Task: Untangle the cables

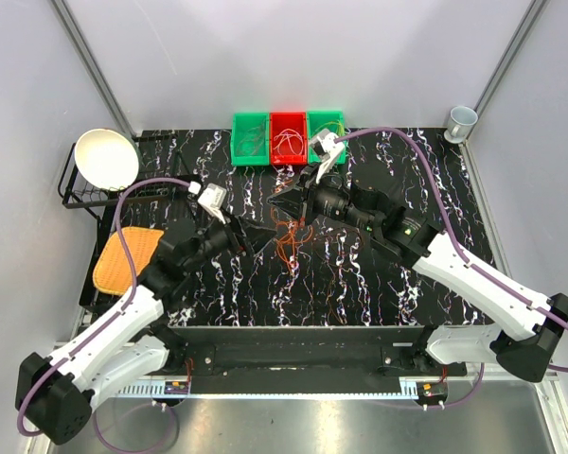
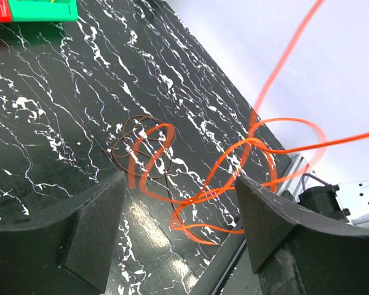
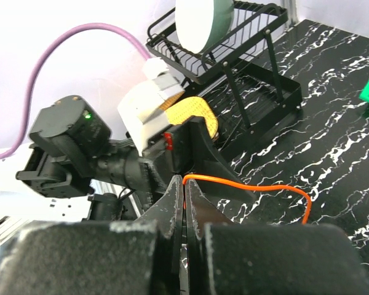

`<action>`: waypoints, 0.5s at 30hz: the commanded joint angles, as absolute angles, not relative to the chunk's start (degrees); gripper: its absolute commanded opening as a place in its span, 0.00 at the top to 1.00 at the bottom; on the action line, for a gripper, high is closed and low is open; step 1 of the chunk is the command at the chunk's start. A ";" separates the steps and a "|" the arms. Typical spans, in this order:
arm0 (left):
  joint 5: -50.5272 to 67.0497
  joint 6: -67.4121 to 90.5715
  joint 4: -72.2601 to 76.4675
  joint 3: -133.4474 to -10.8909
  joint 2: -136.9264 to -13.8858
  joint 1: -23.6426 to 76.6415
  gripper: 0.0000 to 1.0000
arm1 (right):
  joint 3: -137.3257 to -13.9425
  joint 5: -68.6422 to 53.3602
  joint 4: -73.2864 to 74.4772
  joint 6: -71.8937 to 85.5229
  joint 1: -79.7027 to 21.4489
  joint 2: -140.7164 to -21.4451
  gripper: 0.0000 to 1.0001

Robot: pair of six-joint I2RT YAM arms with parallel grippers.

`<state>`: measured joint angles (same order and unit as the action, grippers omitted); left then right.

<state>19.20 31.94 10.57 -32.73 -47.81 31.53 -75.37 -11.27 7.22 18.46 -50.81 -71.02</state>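
progress: partway, I judge; some cables (image 1: 286, 142) lie in the back bins (image 1: 250, 163), an orange tangle (image 1: 289, 241) sits unsorted at the middle of the table (image 1: 454, 189) | right gripper (image 3: 182, 181): clamped on an orange cable (image 3: 252, 182) | left gripper (image 2: 179, 181): spread wide, gripping nothing, orange loops just in front of it

The table (image 1: 360, 284) is glossy black, veined white like marble, and reflects light. The orange cable (image 2: 289, 121) looks like smooth, shiny plastic. The left tool (image 2: 178, 209) has matt black, faintly grainy fingers (image 2: 283, 239). The far bins (image 1: 250, 117) are glossy plastic; the rack (image 3: 252, 123) at far left is black-coated wire, its bowl (image 3: 203, 24) smooth.
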 commanded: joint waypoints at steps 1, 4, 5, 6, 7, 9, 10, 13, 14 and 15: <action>18.72 30.67 17.22 -32.52 -49.13 32.17 0.31 | -77.87 -12.92 6.15 19.16 -51.06 -70.75 1.00; 19.51 31.29 20.21 -32.43 -50.45 32.61 0.34 | -77.70 -12.83 6.15 19.60 -51.06 -70.58 1.00; 19.60 31.55 21.69 -32.61 -50.88 32.78 0.35 | -77.61 -12.57 6.15 19.60 -51.06 -70.49 1.00; 19.86 31.73 22.49 -32.69 -51.76 33.31 0.35 | -77.43 -12.48 6.15 19.86 -51.06 -70.31 1.00; 20.04 31.82 23.11 -32.78 -52.20 33.57 0.36 | -77.43 -12.57 6.15 19.95 -50.98 -70.31 1.00; 20.30 32.34 23.91 -33.57 -53.61 34.53 0.41 | -77.17 -12.66 6.15 19.95 -50.98 -70.31 1.00; 20.56 32.26 23.91 -34.27 -53.96 34.98 0.42 | -77.17 -12.57 6.15 19.95 -50.98 -70.23 1.00; 19.25 31.55 23.21 -34.98 -54.67 36.82 0.54 | -77.08 -12.22 6.24 19.86 -50.89 -69.87 1.00; 18.64 31.12 22.51 -35.07 -54.58 37.17 0.61 | -77.17 -12.22 6.15 19.86 -50.89 -69.79 1.00; 17.33 31.03 22.15 -35.07 -54.49 37.61 0.70 | -77.08 -12.13 6.24 19.69 -50.71 -69.70 1.00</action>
